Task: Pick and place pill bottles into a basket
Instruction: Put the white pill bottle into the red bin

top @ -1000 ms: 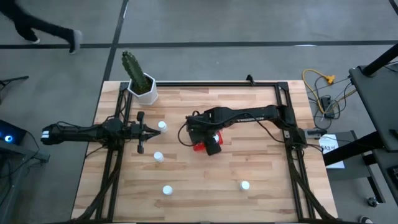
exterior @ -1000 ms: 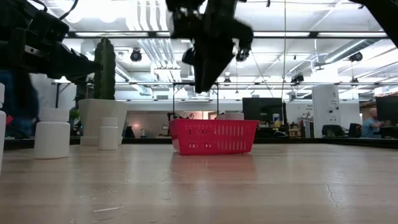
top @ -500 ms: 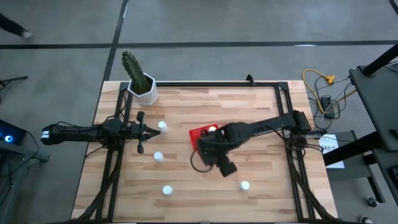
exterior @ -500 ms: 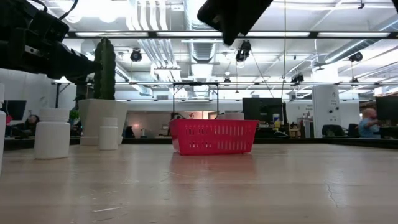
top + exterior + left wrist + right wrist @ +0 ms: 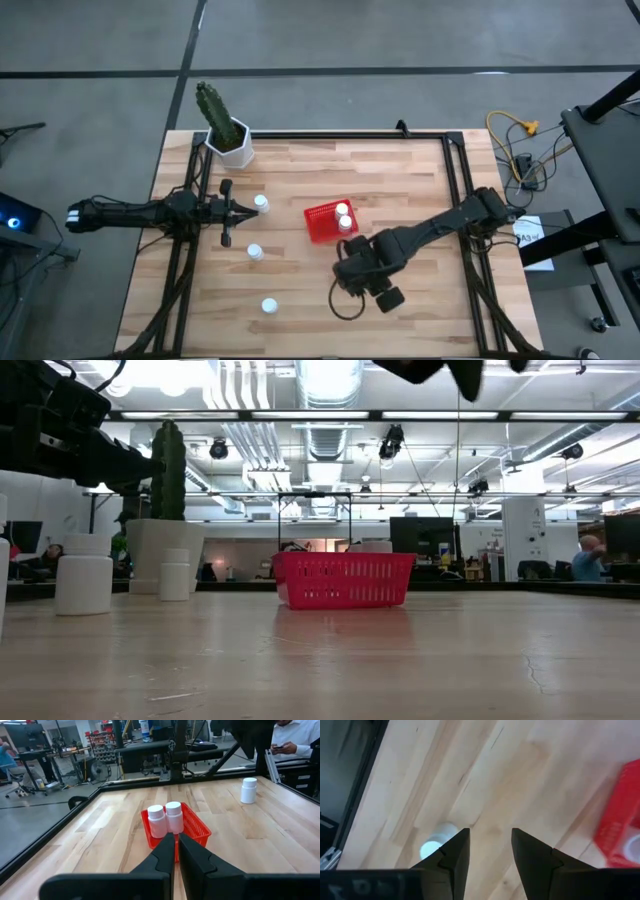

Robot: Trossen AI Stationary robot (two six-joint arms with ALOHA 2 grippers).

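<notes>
right end effector, fingers spread and empty, has swung from above the small red mesh-sided plastic basket to hover over a small white capped pill bottle near the front of the wooden surface, probably the next pick. two bottles already stand in the basket; three more wait on the left. left end effector, fingers pressed together, idles beside one.
</notes>
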